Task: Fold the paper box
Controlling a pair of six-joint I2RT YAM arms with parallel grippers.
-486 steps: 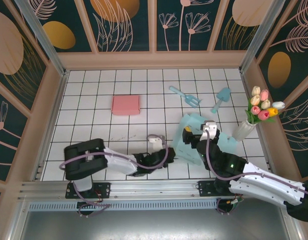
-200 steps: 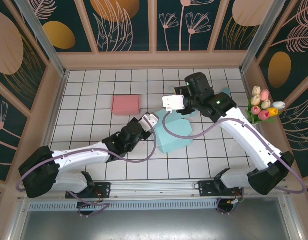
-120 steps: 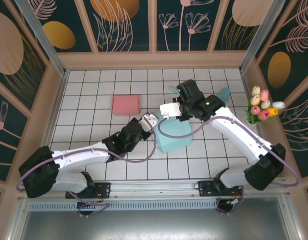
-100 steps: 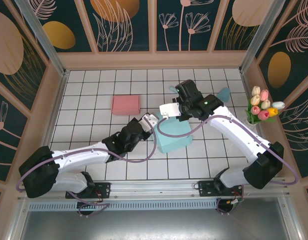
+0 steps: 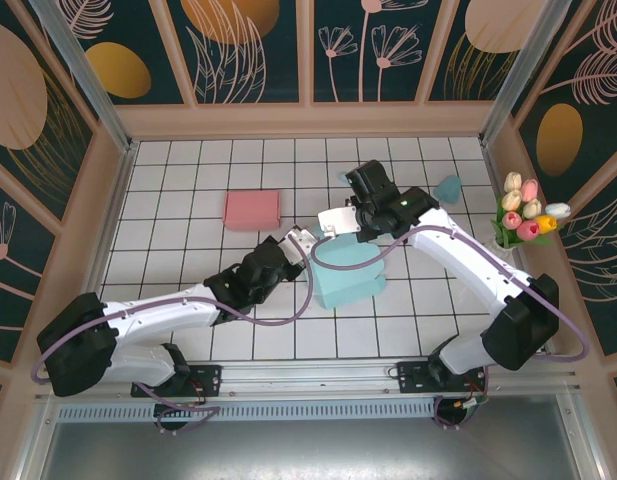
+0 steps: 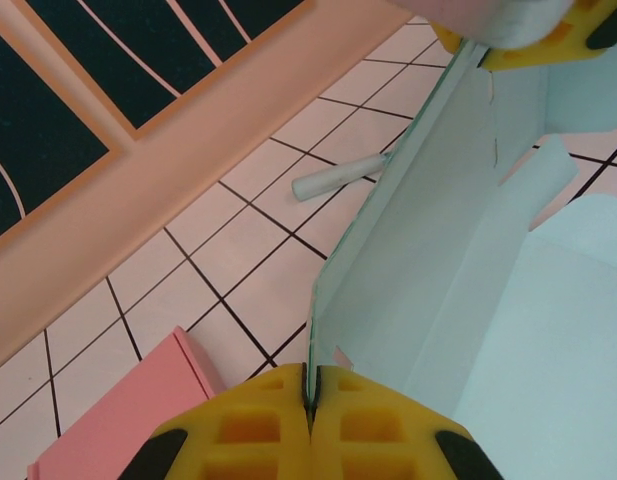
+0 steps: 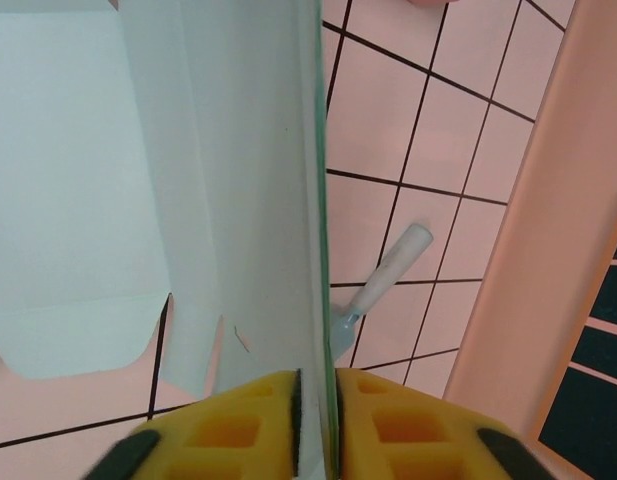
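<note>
Overhead, tulips (image 5: 526,212) stand right of the paper box (image 5: 353,285).

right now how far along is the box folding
Early. Done: one long wall of the paper box is raised off the table. In hand: left jaws and right jaws each pinch that wall's edge at opposite ends. Left: the end tabs hang loose and the rest lies flat, so no closed box yet.
</note>
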